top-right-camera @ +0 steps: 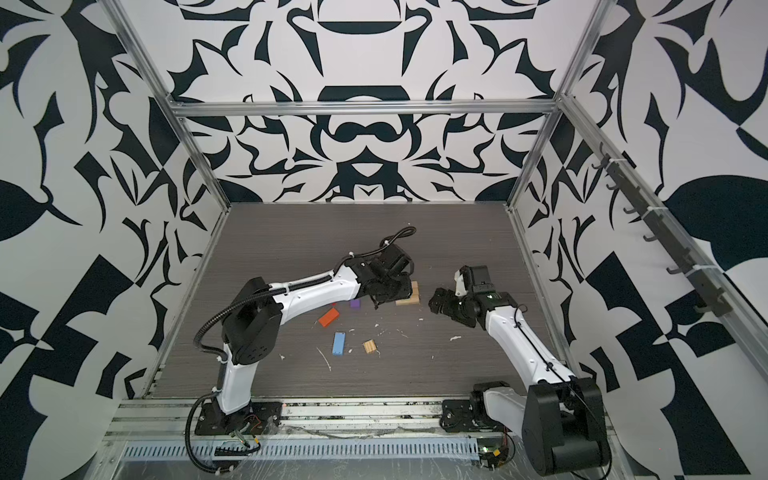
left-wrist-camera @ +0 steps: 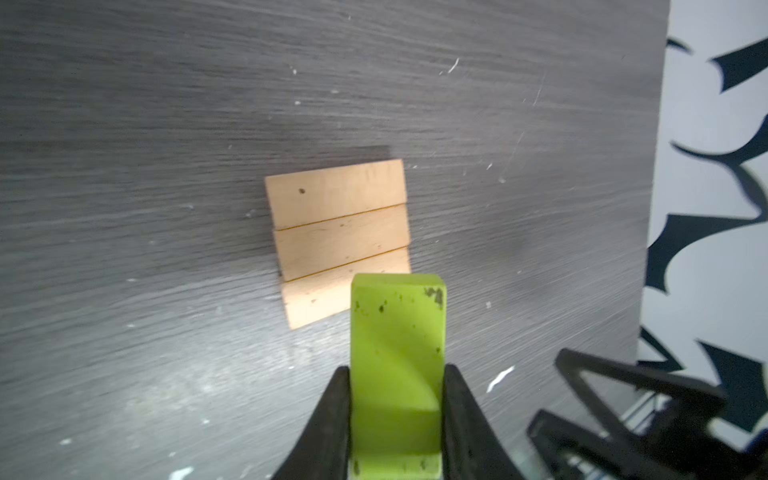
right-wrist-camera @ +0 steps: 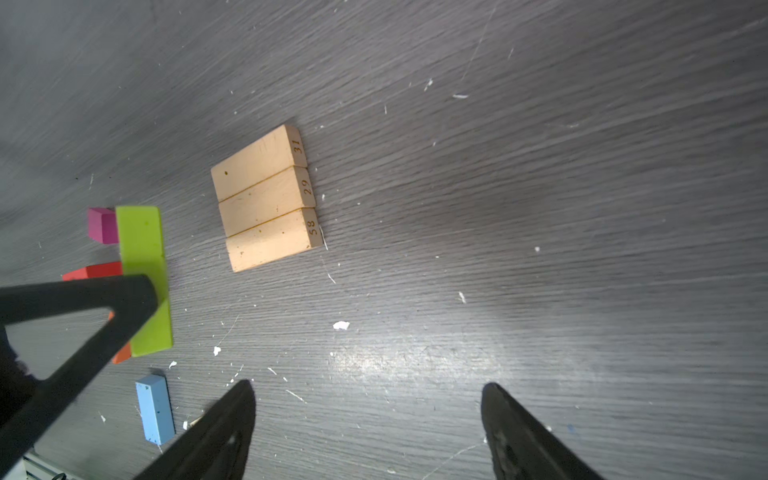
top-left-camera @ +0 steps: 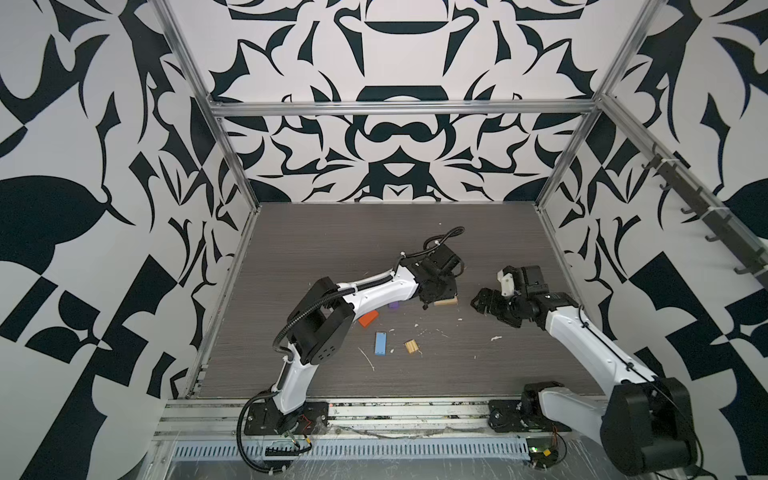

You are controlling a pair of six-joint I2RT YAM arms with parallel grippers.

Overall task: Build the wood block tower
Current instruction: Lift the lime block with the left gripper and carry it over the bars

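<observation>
Left hand [left-wrist-camera: 397,374] grips a lime green block [left-wrist-camera: 397,324] just beside three tan planks [left-wrist-camera: 338,232]. Right hand [right-wrist-camera: 370,388] hovers nearby, spread wide, empty.

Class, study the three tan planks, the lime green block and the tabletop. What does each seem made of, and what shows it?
Tan planks: bare, unpainted wood, seemingly; faint grain, numbers marked on the ends.
Lime green block: probably painted wood; matt coat chipped in dark specks.
Tabletop: grey wood-grain surface, likely laminate; slight sheen, scratched.
</observation>
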